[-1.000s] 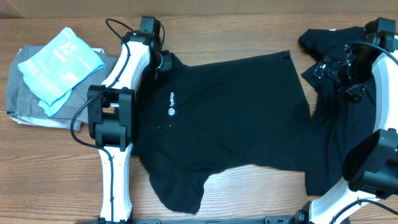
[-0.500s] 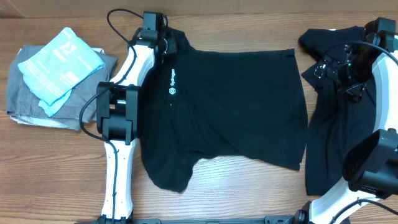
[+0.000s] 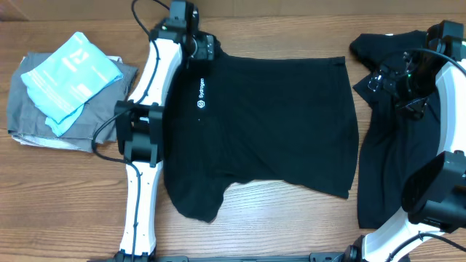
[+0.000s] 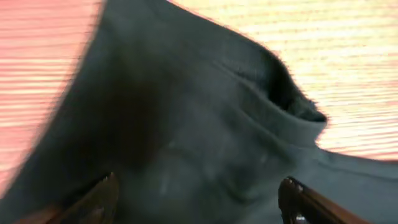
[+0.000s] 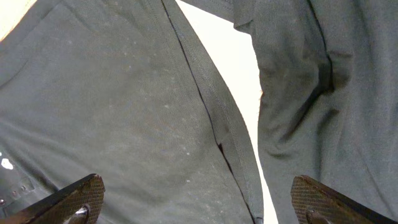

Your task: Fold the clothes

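Black fabric is spread across a wooden table [image 3: 291, 229]. A short-sleeved polo shirt [image 3: 277, 124] is laid flat at the centre with its white chest logo [image 3: 202, 104] facing up. Its collar [image 3: 211, 54] is turned toward the table's far left. A second black garment [image 3: 386, 160] is bunched along the right side, just beside the polo's hem.

The left gripper [image 3: 204, 48] is seen at the shirt's upper sleeve with its jaws spread wide and nothing clamped. In the left wrist view the sleeve [image 4: 280, 106] lies just ahead of the left gripper [image 4: 199, 205], and shirt cloth fills the gap between the two fingers [image 4: 102, 196].

The right gripper [image 3: 384, 78] is held above the second garment's upper part, its jaws likewise fully parted and empty. Beneath the right gripper [image 5: 199, 202], the wrist camera shows dark cloth divided by a bright strip of table.

A grey folded garment [image 3: 25, 120] topped by a light blue packet [image 3: 69, 80] is seen at far left, right beside the left arm.
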